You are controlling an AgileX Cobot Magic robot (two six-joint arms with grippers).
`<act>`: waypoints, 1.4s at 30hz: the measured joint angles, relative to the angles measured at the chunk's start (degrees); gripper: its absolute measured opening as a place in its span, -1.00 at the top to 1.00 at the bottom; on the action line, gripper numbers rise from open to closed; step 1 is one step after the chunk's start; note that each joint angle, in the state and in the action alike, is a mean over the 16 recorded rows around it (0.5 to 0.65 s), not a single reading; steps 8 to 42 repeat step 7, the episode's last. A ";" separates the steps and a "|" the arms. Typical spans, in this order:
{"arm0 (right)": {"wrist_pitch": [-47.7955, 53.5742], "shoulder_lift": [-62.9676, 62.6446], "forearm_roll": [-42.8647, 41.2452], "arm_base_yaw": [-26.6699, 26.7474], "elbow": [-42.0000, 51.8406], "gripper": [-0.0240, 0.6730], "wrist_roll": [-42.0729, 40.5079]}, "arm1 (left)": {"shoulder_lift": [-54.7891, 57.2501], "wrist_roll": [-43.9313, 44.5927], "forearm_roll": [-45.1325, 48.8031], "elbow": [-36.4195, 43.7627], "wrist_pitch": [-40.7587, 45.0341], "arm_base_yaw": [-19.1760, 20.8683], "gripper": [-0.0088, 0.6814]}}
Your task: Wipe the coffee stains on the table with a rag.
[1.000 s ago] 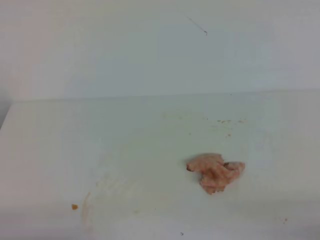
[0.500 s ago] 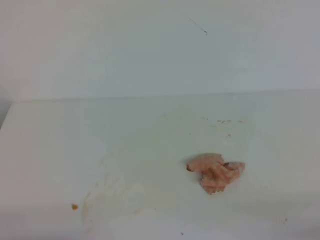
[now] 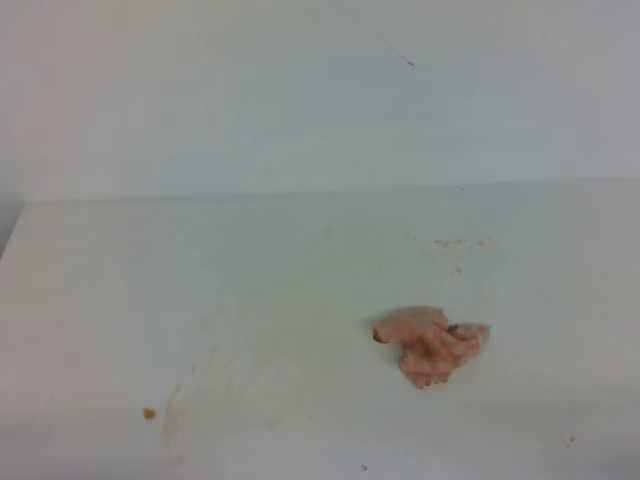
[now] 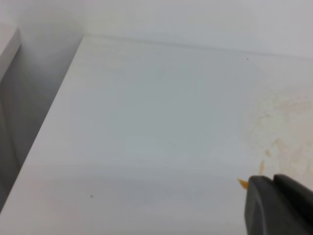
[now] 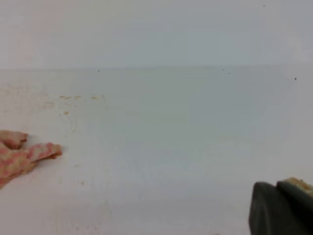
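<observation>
Plain white table against a pale wall, with the rag lying crumpled right of center, nothing touching it. A faint coffee smear and one tiny orange droplet show near the front left, and small brown stains behind the rag. Each wrist view catches just a dark corner of the left hand and the right hand, so can't tell if they're released or clenched.

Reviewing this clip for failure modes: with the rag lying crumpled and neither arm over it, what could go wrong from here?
1. The orange-brown droplet and faint smear remain near the table front edge, so the wipe may be judged incomplete.
2. The crumpled rag lies apart from that residue; bunched up, it offers little flat area for another pass.
3. Only a dark claw corner shows, so its state is unverifiable.
</observation>
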 joint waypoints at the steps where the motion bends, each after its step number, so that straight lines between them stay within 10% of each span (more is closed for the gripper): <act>1: 0.00 0.00 0.00 0.00 0.00 0.92 0.00 | 0.01 0.00 0.00 -0.02 -0.01 0.00 0.98; 42: -0.01 0.00 0.00 0.00 0.00 0.92 0.00 | -0.02 0.00 0.00 0.03 -0.07 0.00 0.98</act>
